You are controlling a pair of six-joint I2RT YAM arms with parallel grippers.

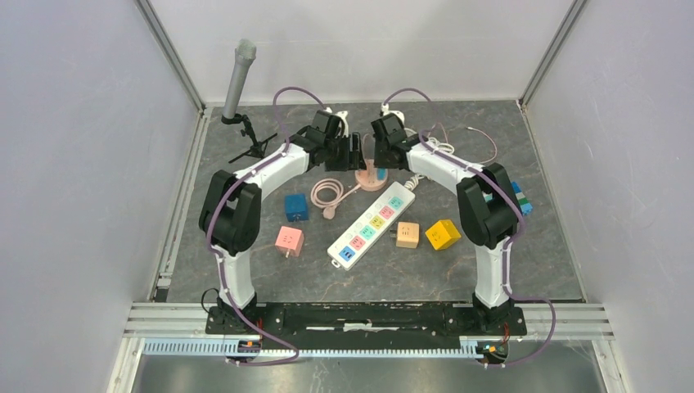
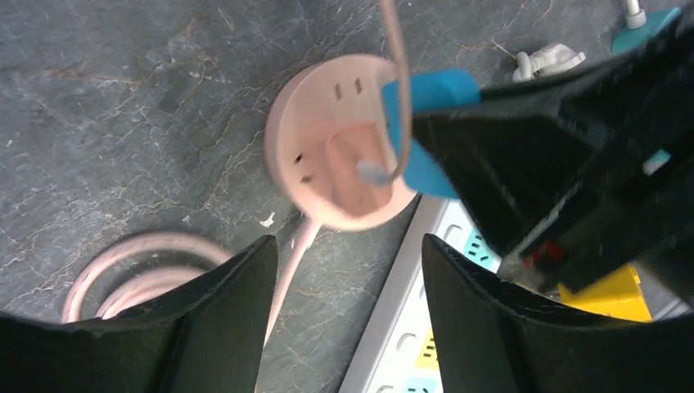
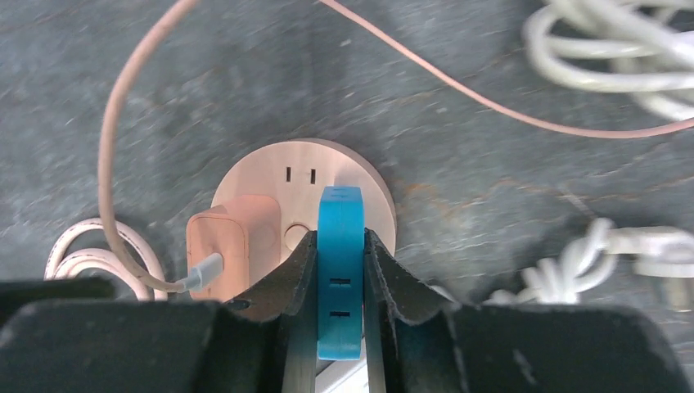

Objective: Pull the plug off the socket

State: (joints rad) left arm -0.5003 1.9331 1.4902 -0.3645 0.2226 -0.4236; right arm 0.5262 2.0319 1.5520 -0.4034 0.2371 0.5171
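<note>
In the lower middle of the right wrist frame, grasps a blue plug (image 3: pixel 340 205) tightly between both fingers of the right gripper (image 3: pixel 338 239), on top of the round pink socket (image 3: pixel 278 168), just beside a pink charger (image 3: pixel 233 237). At the bottom of the left wrist frame, holds the left gripper (image 2: pixel 348 246) released, fingers apart around nothing, above the socket. Not possible to tell whether the plug is out of its holes.
</note>
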